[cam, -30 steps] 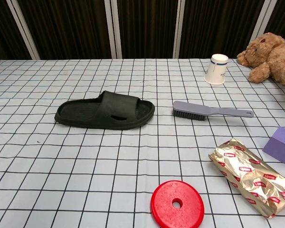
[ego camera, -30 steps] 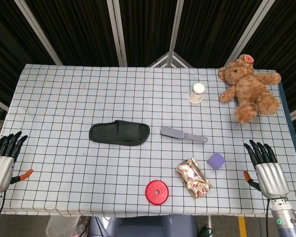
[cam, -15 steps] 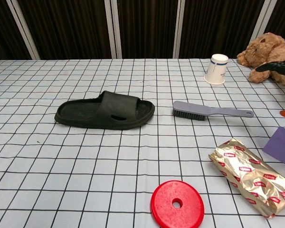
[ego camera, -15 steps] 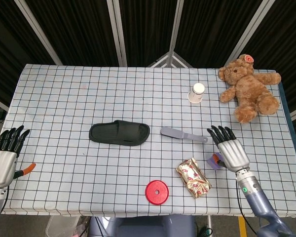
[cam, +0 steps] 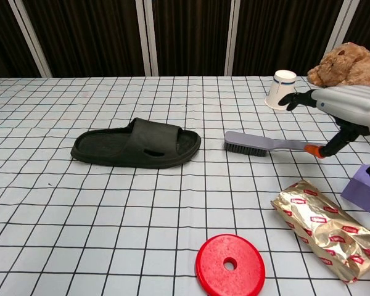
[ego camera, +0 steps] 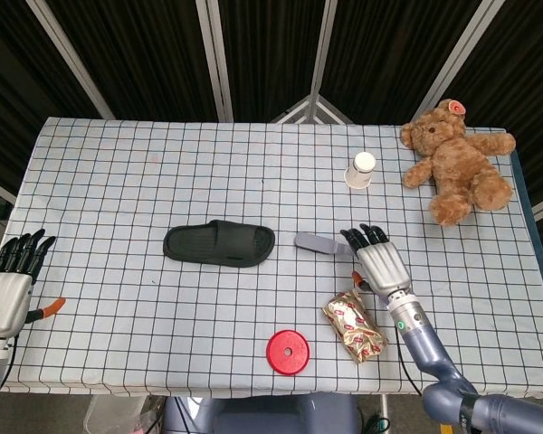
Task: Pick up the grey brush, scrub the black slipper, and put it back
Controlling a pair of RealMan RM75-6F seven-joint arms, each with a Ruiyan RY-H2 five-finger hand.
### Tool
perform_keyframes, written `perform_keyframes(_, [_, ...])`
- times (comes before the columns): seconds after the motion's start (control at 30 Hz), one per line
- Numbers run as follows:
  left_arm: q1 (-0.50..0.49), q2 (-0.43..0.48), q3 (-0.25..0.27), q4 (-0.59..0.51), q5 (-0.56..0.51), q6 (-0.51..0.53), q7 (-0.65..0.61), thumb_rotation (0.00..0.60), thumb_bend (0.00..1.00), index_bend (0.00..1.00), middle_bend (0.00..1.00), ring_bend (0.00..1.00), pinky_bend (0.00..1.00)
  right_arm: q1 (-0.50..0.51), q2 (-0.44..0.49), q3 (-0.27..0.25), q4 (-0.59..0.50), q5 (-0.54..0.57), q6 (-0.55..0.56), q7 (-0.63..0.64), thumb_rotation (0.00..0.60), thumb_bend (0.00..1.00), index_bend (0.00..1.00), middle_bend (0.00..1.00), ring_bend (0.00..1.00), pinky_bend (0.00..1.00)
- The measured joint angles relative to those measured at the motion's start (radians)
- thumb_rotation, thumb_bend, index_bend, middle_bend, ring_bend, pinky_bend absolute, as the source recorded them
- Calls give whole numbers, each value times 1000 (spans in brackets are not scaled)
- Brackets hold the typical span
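Note:
The black slipper (ego camera: 219, 243) (cam: 135, 145) lies flat at the table's middle, toe to the right. Just right of it lies the grey brush (ego camera: 311, 241) (cam: 253, 143), bristles down, handle pointing right. My right hand (ego camera: 376, 259) (cam: 348, 111) hovers over the brush handle with its fingers spread and holds nothing. In the chest view its orange-tipped thumb hangs at the handle's far end. In the head view the hand hides most of the handle. At the table's left edge my left hand (ego camera: 9, 285) rests with its fingers extended and nothing in it.
A paper cup (ego camera: 362, 170) (cam: 281, 89) and a teddy bear (ego camera: 457, 163) (cam: 348, 61) sit at the back right. Near the front are a foil packet (ego camera: 355, 325) (cam: 327, 228), a red disc (ego camera: 288, 351) (cam: 230, 265) and a purple cube (cam: 362, 188). A checked cloth covers the table (ego camera: 118, 181).
My right hand has swept from the table's right edge leftward past the purple cube to above the brush handle. The left hand has barely shifted. Brush and slipper have not moved.

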State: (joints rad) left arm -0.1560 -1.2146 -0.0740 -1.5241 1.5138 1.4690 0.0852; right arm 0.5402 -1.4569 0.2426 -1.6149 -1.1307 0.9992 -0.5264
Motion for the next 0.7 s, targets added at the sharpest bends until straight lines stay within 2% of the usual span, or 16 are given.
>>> perform_keyframes(0.37, [-11, 4, 0, 9, -17, -26, -24, 600, 61, 0, 0, 0, 38, 124, -104, 21, 14, 243, -21, -195, 600, 413, 125, 174, 96, 120])
perform_keyframes(0.7, [-6, 1, -10, 20, -37, -12, -2, 600, 61, 0, 0, 0, 38, 227, -175, 31, 77, 345, -2, -287, 600, 412, 160, 176, 108, 120])
